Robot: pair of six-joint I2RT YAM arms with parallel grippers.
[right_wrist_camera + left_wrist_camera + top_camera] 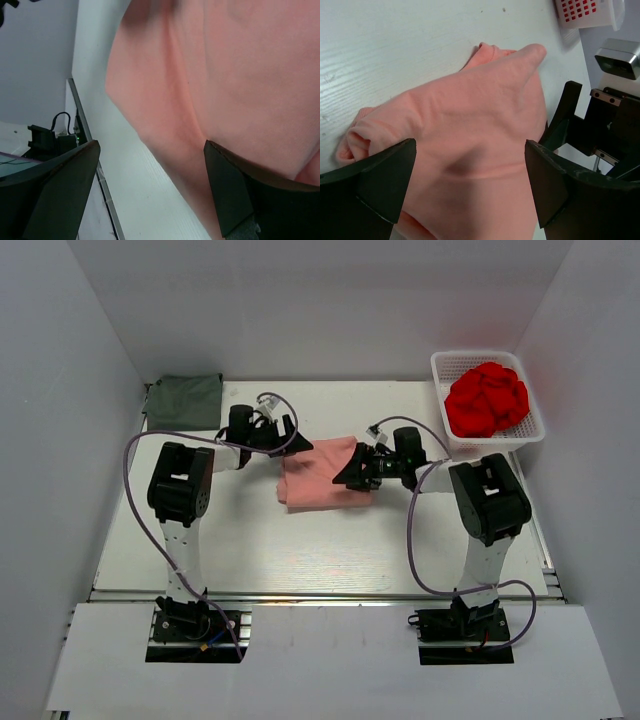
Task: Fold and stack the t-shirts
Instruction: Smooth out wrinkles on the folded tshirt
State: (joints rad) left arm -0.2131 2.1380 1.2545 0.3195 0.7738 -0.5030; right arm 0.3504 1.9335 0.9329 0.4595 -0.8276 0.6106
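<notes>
The salmon-pink t-shirt (318, 478) lies folded in a rough square at the table's middle. It fills the left wrist view (480, 115) and the right wrist view (240, 75). My left gripper (293, 444) is open at the shirt's back left corner, its jaws wide apart over the cloth (470, 180). My right gripper (353, 472) is open at the shirt's right edge, one finger (240, 195) above the cloth, the other over bare table. The dark grey-green t-shirt (185, 400) lies folded at the back left corner, away from both grippers.
A white mesh basket (443, 365) with a bunched red cloth (487, 400) stands at the back right; its corner shows in the left wrist view (585, 12). White walls close in the table on three sides. The table's metal front rail (320, 592) runs by the arm bases.
</notes>
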